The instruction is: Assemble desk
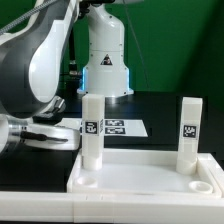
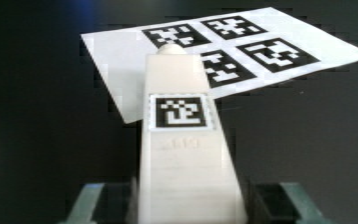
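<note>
**Item 1. Arm** (image 1: pixel 40 60). Grey and white, it filled the exterior view's left. Its gripper (image 2: pixel 185 205) lay low and roughly level, reaching toward the exterior view's right.

**Item 2. Fingers** (image 2: pixel 101 203). There was one on each side of the held leg, and each lay against a flank. They were clamped on that leg, neither wide apart nor together.

**Item 3. Held leg** (image 1: pixel 92 130). This white block lay roughly level between the fingers. The square black-and-white marker on its face sat just beyond the fingertips in the wrist view. It was off the tabletop, on the exterior view's left. It was not seated in a socket.

**Item 4. Tabletop** (image 1: pixel 140 180). The white rimmed panel lay flat, below the fingers, and ran away from them toward the exterior view's right. Round sockets showed at its two near corners.

**Item 5. Marker board** (image 1: pixel 118 127). The thin white sheet showed four tags in the wrist view. It lay flat on the dark table (image 1: pixel 150 108), beyond the held leg and apart from the fingers.

**Item 6. Far leg** (image 1: pixel 188 130). This second white block stood upright at the tabletop's far corner on the exterior view's right. It was well apart from the fingers, with its marker facing the exterior camera.
</note>
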You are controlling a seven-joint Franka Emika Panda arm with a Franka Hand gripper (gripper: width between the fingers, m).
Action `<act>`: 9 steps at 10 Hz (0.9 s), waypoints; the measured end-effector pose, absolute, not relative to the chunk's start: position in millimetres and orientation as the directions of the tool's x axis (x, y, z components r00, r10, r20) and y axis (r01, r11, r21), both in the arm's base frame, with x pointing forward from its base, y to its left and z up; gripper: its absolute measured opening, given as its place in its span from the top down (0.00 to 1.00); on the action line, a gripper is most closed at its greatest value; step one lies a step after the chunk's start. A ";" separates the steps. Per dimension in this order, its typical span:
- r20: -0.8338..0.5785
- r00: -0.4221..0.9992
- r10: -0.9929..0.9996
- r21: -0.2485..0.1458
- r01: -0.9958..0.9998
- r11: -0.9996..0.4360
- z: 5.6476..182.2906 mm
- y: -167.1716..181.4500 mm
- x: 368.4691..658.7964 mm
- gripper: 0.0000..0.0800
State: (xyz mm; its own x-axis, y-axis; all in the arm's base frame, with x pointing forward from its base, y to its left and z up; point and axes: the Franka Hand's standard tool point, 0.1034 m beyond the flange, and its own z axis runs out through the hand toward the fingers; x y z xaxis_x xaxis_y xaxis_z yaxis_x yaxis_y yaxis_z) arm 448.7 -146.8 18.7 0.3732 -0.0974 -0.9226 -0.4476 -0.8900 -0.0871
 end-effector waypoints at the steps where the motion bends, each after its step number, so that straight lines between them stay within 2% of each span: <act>1: -0.908 0.412 -0.069 -0.128 -0.432 -0.893 28.1 -147.2 453.2 0.65; 3: -0.883 0.467 -0.044 -0.176 -0.416 -0.892 55.0 -150.1 462.5 0.64; 4: -0.874 0.484 -0.039 -0.186 -0.409 -0.893 64.3 -149.7 466.4 0.64; 9: -0.837 0.543 -0.060 -0.191 -0.394 -0.899 62.7 -154.7 477.0 0.64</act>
State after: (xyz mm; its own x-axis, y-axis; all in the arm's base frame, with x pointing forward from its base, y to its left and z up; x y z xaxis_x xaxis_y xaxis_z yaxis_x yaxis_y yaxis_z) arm 477.0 -154.7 62.7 0.5434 -0.0601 -0.8373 -0.3937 -0.8992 -0.1910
